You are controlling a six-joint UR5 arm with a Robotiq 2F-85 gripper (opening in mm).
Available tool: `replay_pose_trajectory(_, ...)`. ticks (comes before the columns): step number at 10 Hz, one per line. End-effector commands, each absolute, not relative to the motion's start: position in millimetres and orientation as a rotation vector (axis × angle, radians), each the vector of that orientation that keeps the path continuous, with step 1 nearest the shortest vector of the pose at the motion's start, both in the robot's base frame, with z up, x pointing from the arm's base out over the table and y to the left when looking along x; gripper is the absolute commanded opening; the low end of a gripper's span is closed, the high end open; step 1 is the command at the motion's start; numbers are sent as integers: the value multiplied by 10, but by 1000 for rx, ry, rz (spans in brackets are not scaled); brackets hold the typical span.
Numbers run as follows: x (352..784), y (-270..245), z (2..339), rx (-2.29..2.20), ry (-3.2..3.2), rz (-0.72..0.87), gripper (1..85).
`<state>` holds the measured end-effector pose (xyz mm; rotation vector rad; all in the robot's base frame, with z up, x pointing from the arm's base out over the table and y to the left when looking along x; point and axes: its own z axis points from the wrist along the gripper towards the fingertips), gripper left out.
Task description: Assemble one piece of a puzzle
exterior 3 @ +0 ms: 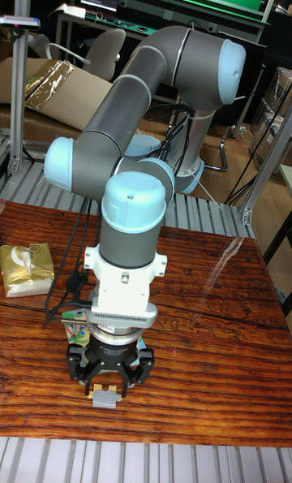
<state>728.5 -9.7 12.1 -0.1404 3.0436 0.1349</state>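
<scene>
One arm does all the work at this wooden table [211, 312], and it is folded over so that its wrist points straight down near the front edge. That posture makes sense for puzzle work: a piece goes in from above, so the gripper [108, 390] hangs vertical over the spot. Its black fingers [81, 367] reach down close to the tabletop, and just beneath them a small grey block [105, 398] shows, which I take to be the puzzle piece or part of it. A pale tan sliver sits right above the block, between the finger bases. Whether the fingers are pinching the block or only standing over it I cannot tell, though the tips show on either side of it from this high angle.

Behind the wrist, on its left as seen, a colourful printed object [77, 326] peeks out, green and yellow; it may be the puzzle board or its box, but most of it is covered by the arm. Further left, well apart from the action, a gold foil packet [26, 269] lies on the wood, probably set aside and playing no part.

Judging by how low the tool sits, the step in hand looks like either picking the piece or pressing it home; a small sideways error would jam it
</scene>
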Motion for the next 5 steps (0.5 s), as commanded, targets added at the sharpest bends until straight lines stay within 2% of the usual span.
replay_pose_trajectory(1,7266,-66,191,-429,3015,136,570)
replay_pose_trajectory(5,7320,-43,197,-878,2882,114,573)
